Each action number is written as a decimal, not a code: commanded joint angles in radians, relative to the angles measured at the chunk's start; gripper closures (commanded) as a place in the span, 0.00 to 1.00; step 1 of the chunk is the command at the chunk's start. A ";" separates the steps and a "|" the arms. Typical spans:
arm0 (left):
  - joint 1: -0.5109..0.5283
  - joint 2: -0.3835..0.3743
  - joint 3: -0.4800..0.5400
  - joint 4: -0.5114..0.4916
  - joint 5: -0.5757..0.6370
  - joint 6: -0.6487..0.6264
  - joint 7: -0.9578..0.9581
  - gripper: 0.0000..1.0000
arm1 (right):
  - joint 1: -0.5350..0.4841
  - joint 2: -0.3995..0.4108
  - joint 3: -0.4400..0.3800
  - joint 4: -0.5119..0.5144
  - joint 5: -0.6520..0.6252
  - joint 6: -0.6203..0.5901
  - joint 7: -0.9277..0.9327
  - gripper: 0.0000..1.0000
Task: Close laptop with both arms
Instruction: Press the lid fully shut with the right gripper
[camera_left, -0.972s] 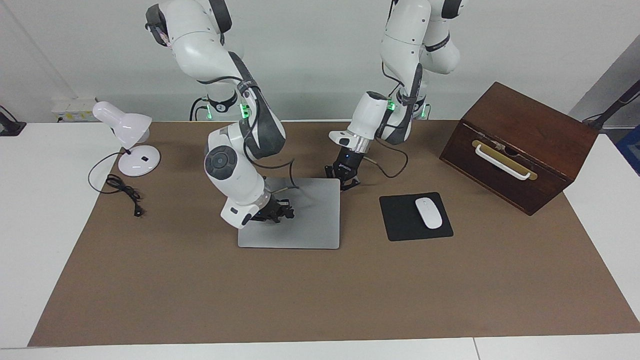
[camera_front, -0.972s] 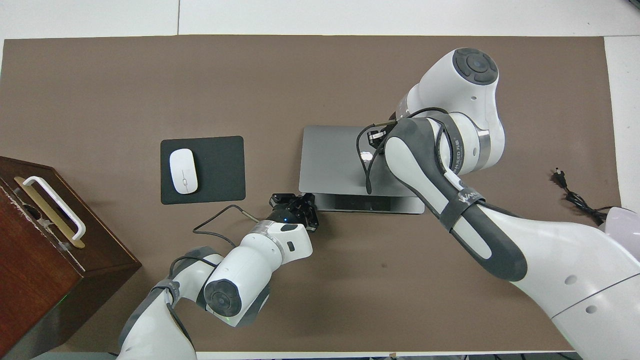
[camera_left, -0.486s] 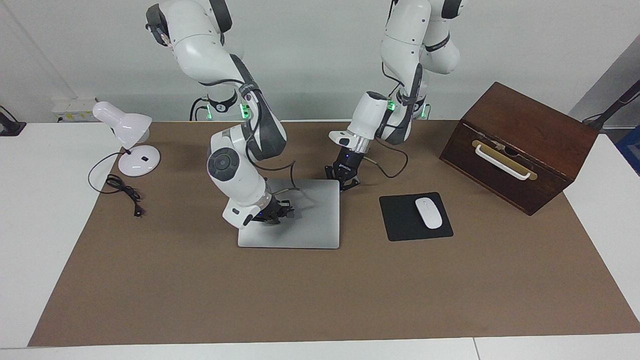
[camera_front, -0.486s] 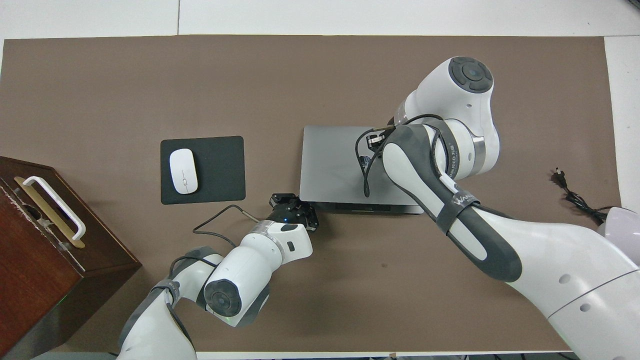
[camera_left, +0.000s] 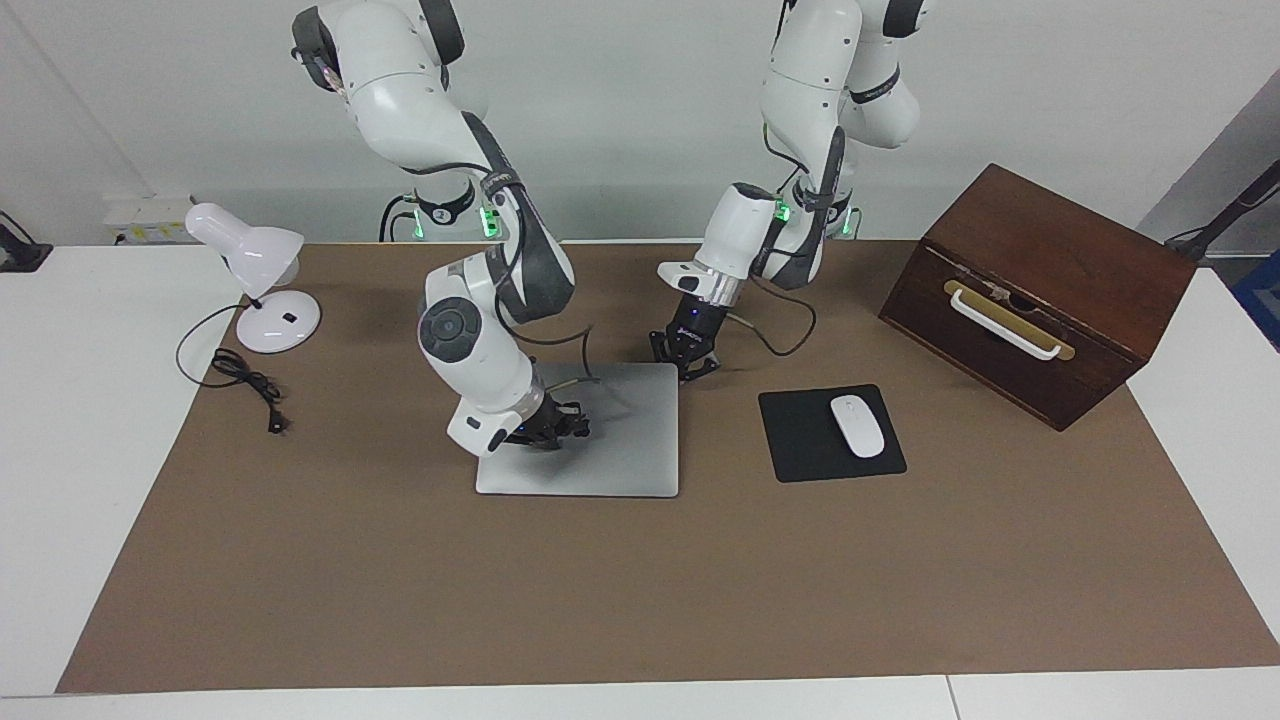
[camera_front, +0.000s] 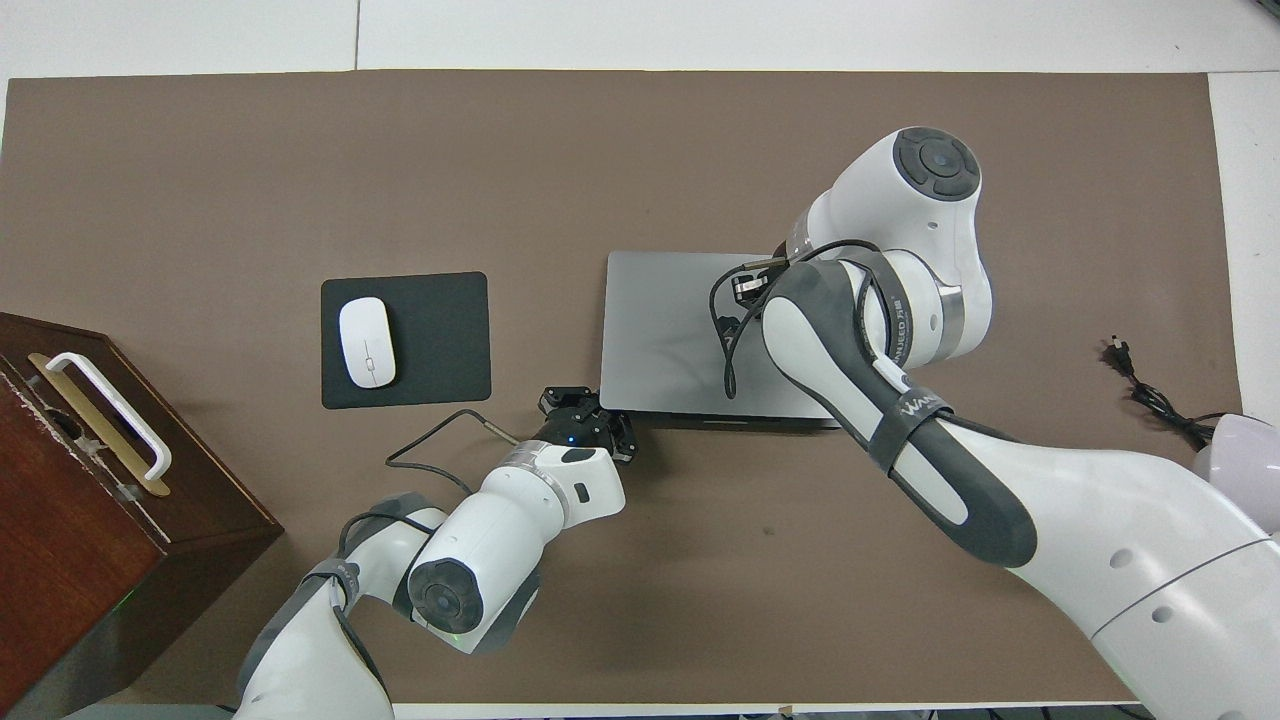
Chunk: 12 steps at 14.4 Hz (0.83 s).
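Note:
The silver-grey laptop (camera_left: 625, 450) lies on the brown mat with its lid almost flat on the base. In the overhead view (camera_front: 660, 330) only a thin dark strip of the base shows along the edge nearest the robots. My right gripper (camera_left: 558, 425) rests on the lid toward the right arm's end and also shows in the overhead view (camera_front: 745, 290). My left gripper (camera_left: 688, 362) is low at the laptop's corner nearest the robots, toward the left arm's end, and shows in the overhead view (camera_front: 588, 412) too.
A black mouse pad (camera_left: 800, 445) with a white mouse (camera_left: 857, 425) lies beside the laptop toward the left arm's end. A wooden box (camera_left: 1040, 290) with a white handle stands past it. A white desk lamp (camera_left: 262, 275) and its cable (camera_left: 250, 385) are at the right arm's end.
The lid has come down further and the strip of base seen from overhead has narrowed to a sliver. My right gripper followed the lid down. My left gripper has stayed at the corner.

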 joint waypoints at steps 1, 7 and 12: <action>0.007 0.089 0.009 0.024 -0.008 0.003 0.026 1.00 | -0.005 -0.023 0.008 -0.062 0.018 0.047 0.015 1.00; 0.007 0.089 0.009 0.023 -0.008 0.003 0.026 1.00 | -0.005 -0.025 0.010 -0.053 0.018 0.041 0.015 1.00; 0.007 0.087 0.009 0.023 -0.008 0.001 0.026 1.00 | -0.008 -0.028 0.010 0.025 0.020 -0.046 0.029 1.00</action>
